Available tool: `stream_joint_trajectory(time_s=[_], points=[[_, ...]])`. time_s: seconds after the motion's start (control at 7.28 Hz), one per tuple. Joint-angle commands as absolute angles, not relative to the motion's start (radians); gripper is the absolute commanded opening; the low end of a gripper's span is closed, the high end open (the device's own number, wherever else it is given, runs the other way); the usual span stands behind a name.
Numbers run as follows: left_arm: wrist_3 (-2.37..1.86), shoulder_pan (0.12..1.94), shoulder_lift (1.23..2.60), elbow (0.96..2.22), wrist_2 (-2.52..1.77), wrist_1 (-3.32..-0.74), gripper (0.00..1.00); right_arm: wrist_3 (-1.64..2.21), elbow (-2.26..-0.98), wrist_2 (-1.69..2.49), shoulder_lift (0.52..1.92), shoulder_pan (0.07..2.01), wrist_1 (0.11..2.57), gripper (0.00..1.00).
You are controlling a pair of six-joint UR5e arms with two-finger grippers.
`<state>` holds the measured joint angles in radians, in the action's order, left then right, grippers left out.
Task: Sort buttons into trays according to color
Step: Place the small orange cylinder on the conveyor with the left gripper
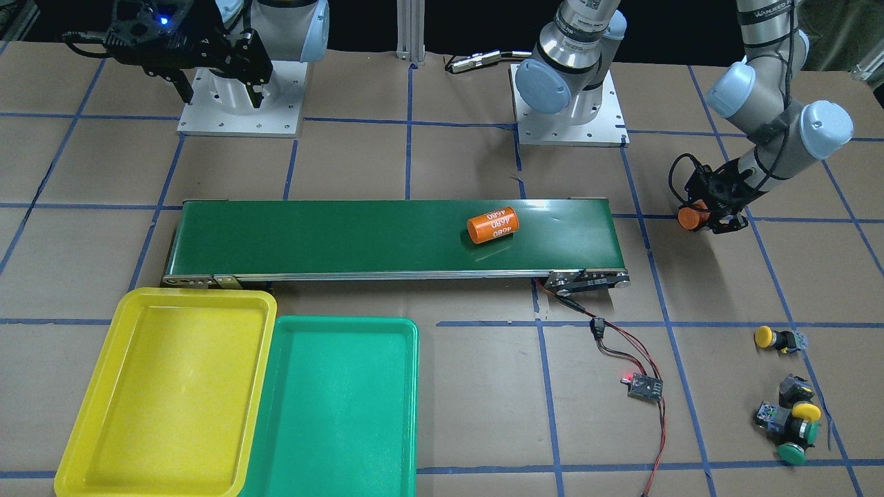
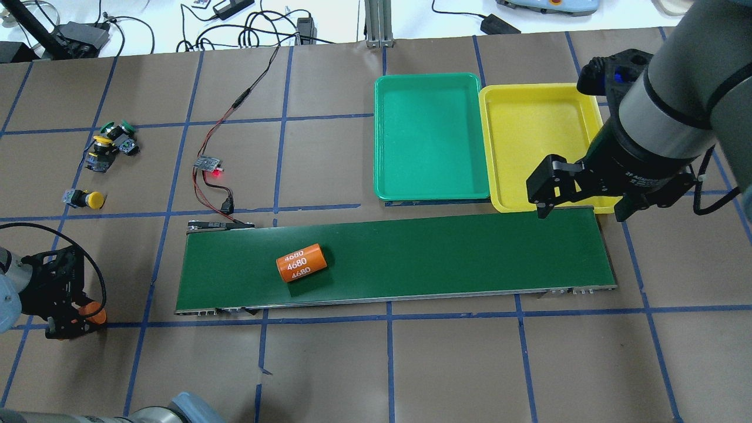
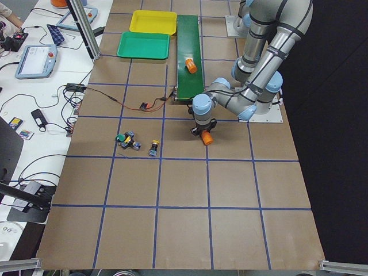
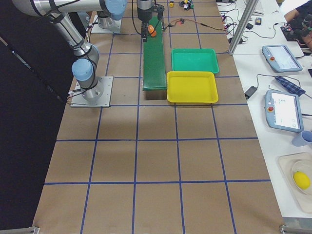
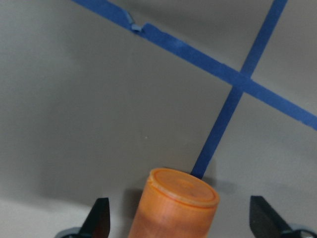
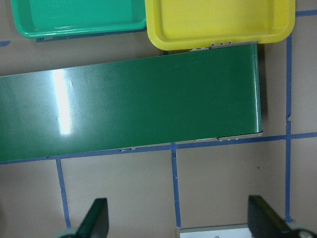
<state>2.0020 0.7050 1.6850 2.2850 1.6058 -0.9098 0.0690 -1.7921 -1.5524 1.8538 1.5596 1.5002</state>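
Straddles small orange plastic cylinder (image 1: 689, 217) w/ L gripper (image 5: 178, 201) wide, not touching it; hovers R gripper (image 6: 177, 199), also wide, over long dark-green conveyor belt (image 6: 129, 99).

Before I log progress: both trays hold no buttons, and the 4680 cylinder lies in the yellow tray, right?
No: the overhead view shows the orange 4680 cylinder on the green conveyor belt. The yellow tray and teal tray hold no buttons.

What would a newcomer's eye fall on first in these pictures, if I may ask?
The yellow tray and teal green tray lie empty side by side beside the conveyor belt, which carries an orange cylinder. The left gripper stands open around a second orange cylinder, with the buttons unsorted nearby.
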Motion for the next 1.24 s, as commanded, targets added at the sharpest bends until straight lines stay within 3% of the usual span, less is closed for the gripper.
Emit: stream_joint_trajectory(time_s=[0.0, 0.55, 0.96, 1.1], points=[[1.945, 0.776, 1.591, 2.28, 1.533, -1.023, 0.0, 0.069, -1.804, -1.552, 1.859, 1.559, 1.5, 1.0], [1.84, 1.341, 1.399, 2.263, 1.575, -1.029, 0.0, 0.066, -1.812, -1.575, 1.861, 1.559, 1.503, 1.0], [1.64, 1.472, 1.437, 2.287, 1.551, -1.022, 0.0, 0.069, -1.816, -1.594, 1.862, 1.559, 1.506, 1.0], [1.64, 1.473, 1.442, 2.301, 1.551, -1.013, 0.26, 0.072, -1.816, -1.586, 1.862, 1.559, 1.508, 1.0]])
